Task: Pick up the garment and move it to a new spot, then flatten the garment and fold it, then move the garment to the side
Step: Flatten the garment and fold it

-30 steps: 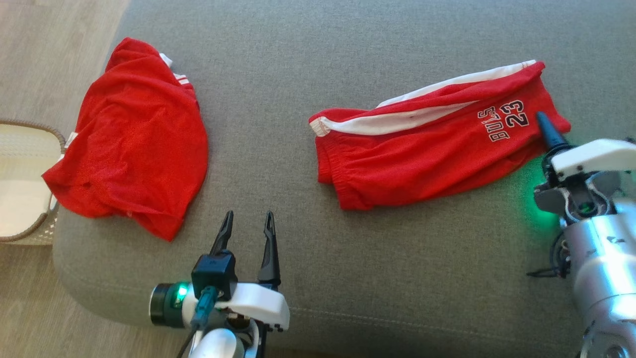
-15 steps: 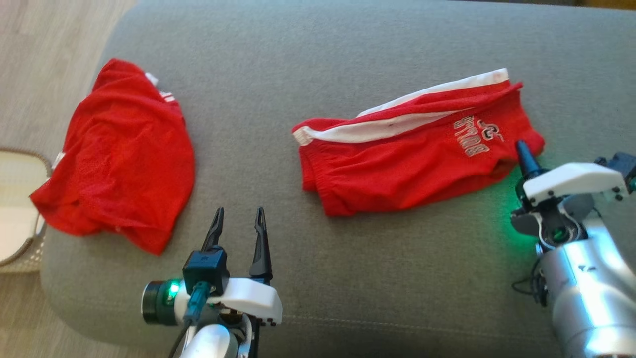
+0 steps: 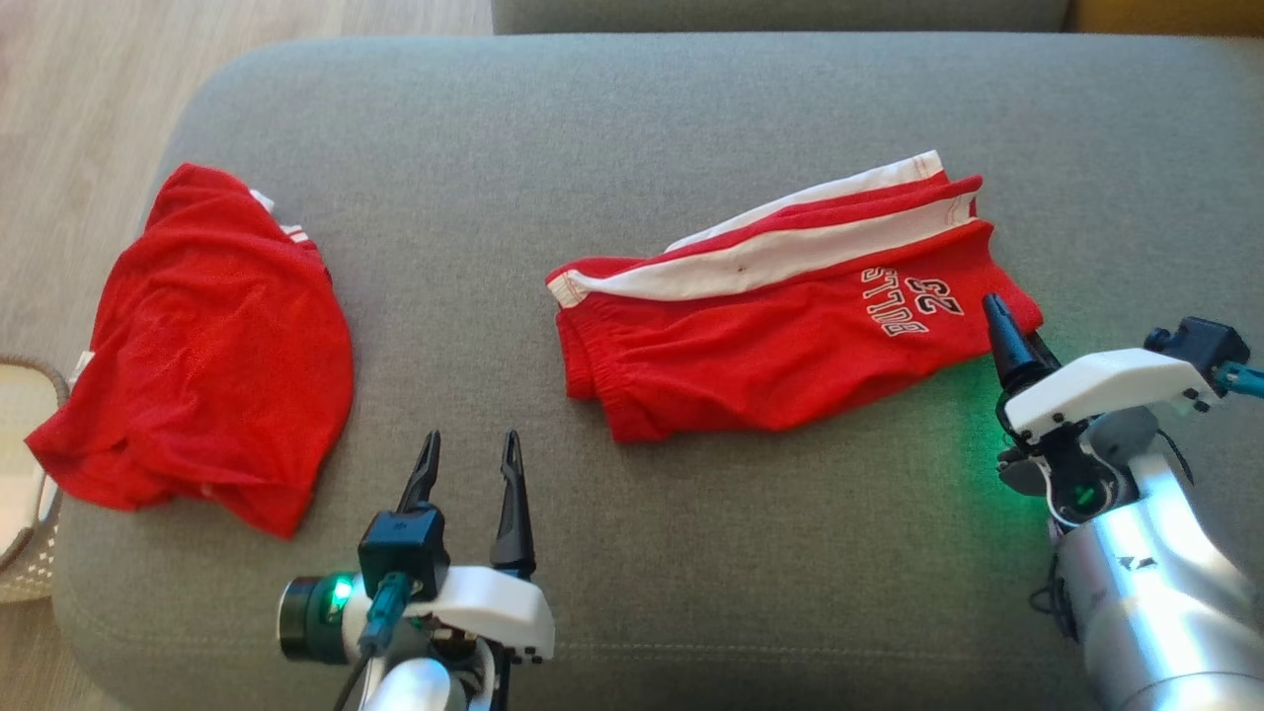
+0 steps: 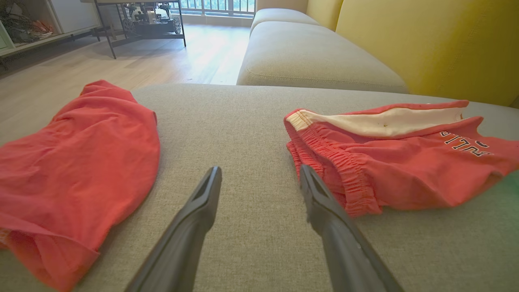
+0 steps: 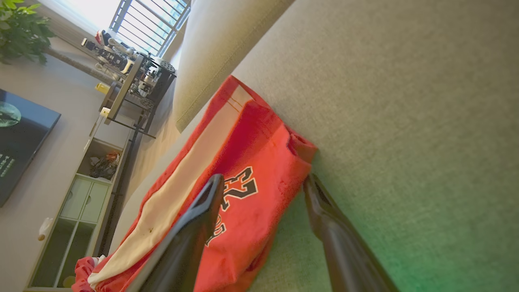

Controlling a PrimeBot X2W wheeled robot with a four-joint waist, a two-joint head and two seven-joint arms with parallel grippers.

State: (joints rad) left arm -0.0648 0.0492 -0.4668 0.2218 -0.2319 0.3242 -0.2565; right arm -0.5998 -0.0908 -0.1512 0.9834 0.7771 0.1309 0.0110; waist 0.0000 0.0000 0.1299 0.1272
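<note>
The garment, red shorts (image 3: pixel 770 326) with a white side stripe and "BULLS 23" print, lies mostly flat on the grey sofa cushion (image 3: pixel 691 553). My right gripper (image 3: pixel 1002 331) sits at the shorts' right corner. In the right wrist view the right gripper (image 5: pixel 263 184) stands open, one finger over the printed cloth (image 5: pixel 259 138) and the other on bare cushion beside the hem. My left gripper (image 3: pixel 470 444) is open over bare cushion, clear of the shorts' waistband (image 4: pixel 405 174); in its own view the left gripper (image 4: pixel 259 172) holds nothing.
A second red garment (image 3: pixel 217 355) lies crumpled at the cushion's left end, also seen as a red heap (image 4: pixel 73 162). A woven basket (image 3: pixel 20 494) stands on the wood floor at far left. Another cushion (image 4: pixel 316 56) and a yellow backrest (image 4: pixel 425 40) lie beyond.
The head camera has shifted, sliding the whole scene down and left. The right fingertip, earlier beside the "23" print, now sits at the shorts' corner. The left gripper keeps its pose.
</note>
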